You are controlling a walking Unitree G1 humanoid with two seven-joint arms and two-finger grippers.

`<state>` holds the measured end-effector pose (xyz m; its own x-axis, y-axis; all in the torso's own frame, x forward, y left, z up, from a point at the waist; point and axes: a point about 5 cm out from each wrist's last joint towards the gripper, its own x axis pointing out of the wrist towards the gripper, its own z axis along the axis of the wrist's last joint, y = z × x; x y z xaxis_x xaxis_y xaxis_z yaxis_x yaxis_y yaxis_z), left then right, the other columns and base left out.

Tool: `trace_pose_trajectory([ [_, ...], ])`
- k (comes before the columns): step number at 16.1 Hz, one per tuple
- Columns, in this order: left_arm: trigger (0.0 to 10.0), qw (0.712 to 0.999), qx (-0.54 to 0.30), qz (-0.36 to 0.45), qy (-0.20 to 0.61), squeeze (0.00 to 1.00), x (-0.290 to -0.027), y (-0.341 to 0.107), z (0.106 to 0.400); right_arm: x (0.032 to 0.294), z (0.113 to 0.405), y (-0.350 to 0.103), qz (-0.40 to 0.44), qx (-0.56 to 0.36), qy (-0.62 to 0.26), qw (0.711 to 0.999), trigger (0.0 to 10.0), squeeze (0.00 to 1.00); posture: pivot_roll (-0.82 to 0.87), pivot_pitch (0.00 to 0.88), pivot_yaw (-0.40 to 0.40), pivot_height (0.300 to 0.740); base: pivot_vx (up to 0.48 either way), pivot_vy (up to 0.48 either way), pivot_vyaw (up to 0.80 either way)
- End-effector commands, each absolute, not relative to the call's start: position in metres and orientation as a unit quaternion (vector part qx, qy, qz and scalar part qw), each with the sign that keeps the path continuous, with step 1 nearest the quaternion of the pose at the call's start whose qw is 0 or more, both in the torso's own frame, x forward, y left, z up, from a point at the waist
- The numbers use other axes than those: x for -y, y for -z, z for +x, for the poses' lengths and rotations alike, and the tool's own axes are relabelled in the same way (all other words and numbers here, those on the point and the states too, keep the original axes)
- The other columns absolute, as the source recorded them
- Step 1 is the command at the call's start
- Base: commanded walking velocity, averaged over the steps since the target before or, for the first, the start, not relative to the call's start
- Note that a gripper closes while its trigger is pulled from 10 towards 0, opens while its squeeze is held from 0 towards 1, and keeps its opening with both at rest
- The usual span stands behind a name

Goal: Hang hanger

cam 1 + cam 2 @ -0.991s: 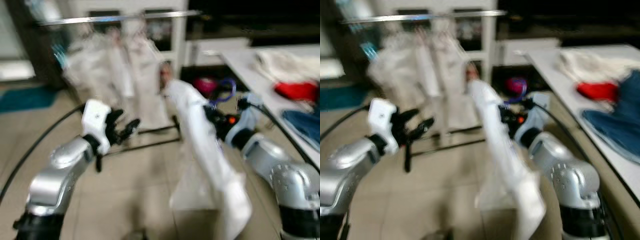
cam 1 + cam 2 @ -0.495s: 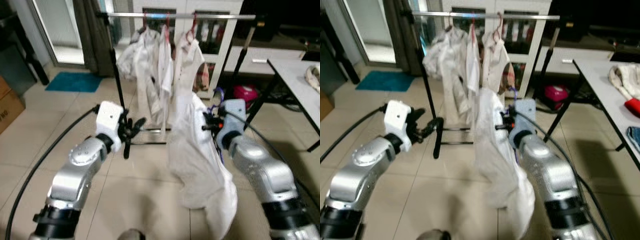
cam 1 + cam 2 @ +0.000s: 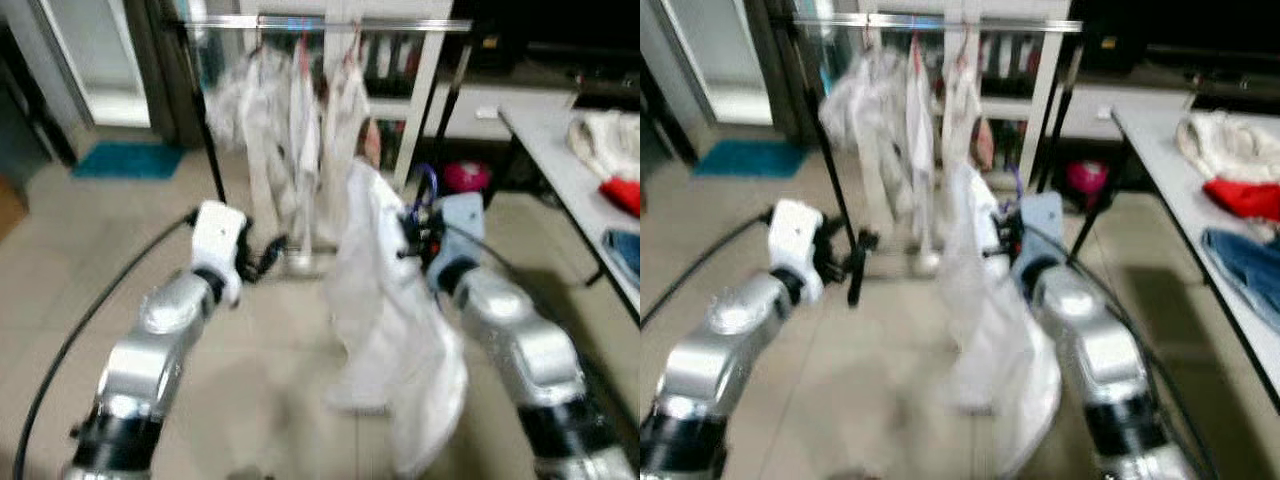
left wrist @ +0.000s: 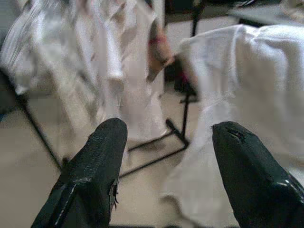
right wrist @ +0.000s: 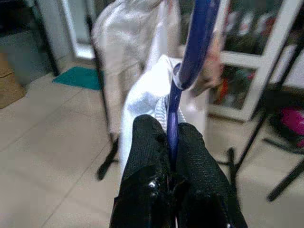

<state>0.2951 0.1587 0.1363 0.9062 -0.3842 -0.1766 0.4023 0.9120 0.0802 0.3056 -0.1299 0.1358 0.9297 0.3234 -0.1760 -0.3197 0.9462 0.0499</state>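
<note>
Two fingers of the right gripper pinch the blue hanger, carrying a white shirt; left gripper jaws spread wide, empty, facing the rack.

Blurry head views. White table on the right carries a cream cloth, red cloth and blue cloth. Teal mat on tiled floor at left. Pink object under white cabinet.
</note>
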Motion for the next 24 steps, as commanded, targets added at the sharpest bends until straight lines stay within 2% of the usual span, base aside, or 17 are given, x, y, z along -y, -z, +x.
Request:
trace_pose_trajectory([
  [1,10.0,0.98,-0.08,0.061,0.174,0.0,-0.172,-0.139,0.298,0.124,0.305,-0.145,0.019,-0.069,-0.189,0.979,10.0,0.0,-0.04,0.0,-0.011,0.74,0.0,0.0,0.0],
  [3,10.0,0.98,-0.091,0.054,0.169,0.02,-0.183,-0.139,0.302,0.118,0.301,-0.15,0.045,-0.062,-0.239,0.968,10.0,0.0,-0.04,0.0,-0.012,0.74,0.0,0.0,0.0],
  [4,10.0,0.979,-0.087,0.045,0.176,1.0,-0.186,-0.142,0.306,0.115,0.297,-0.154,0.054,-0.061,-0.28,0.957,10.0,0.0,-0.04,0.0,-0.011,0.74,0.0,0.0,0.0],
  [8,10.0,0.972,-0.114,0.053,0.197,1.0,-0.196,-0.134,0.316,0.109,0.286,-0.169,0.094,-0.056,-0.375,0.921,10.0,0.0,-0.04,0.0,-0.008,0.74,0.0,0.0,0.0],
  [9,10.0,0.97,-0.126,0.053,0.202,0.22,-0.201,-0.128,0.317,0.108,0.282,-0.173,0.093,-0.056,-0.403,0.909,10.0,0.0,-0.05,0.0,-0.005,0.74,0.0,0.0,0.0],
  [10,10.0,0.969,-0.132,0.047,0.202,0.0,-0.204,-0.125,0.318,0.108,0.279,-0.176,0.09,-0.059,-0.421,0.901,10.0,0.0,-0.06,0.0,-0.004,0.74,0.0,0.0,0.0],
  [13,10.0,0.955,-0.161,0.037,0.245,0.0,-0.204,-0.108,0.312,0.11,0.274,-0.187,0.111,-0.058,-0.448,0.885,10.0,0.0,-0.06,0.0,-0.011,0.74,0.0,0.0,0.0],
  [14,4.3,0.95,-0.168,0.044,0.26,0.0,-0.202,-0.1,0.309,0.11,0.273,-0.191,0.123,-0.053,-0.459,0.879,10.0,0.0,-0.05,0.0,-0.016,0.74,0.0,0.0,0.0],
  [15,0.0,0.949,-0.169,0.044,0.264,0.0,-0.201,-0.095,0.31,0.11,0.272,-0.195,0.133,-0.049,-0.466,0.873,10.0,0.0,-0.05,0.0,-0.018,0.74,0.0,0.0,0.0],
  [19,0.0,0.948,-0.145,0.028,0.281,0.0,-0.193,-0.089,0.314,0.11,0.268,-0.2,0.15,-0.048,-0.483,0.861,10.0,0.0,-0.06,0.0,-0.017,0.74,0.0,0.0,0.0],
  [24,0.0,0.947,-0.124,0.059,0.29,0.0,-0.194,-0.087,0.323,0.11,0.262,-0.204,0.165,-0.052,-0.503,0.847,10.0,0.0,-0.07,0.0,-0.013,0.74,0.0,0.0,0.0],
])
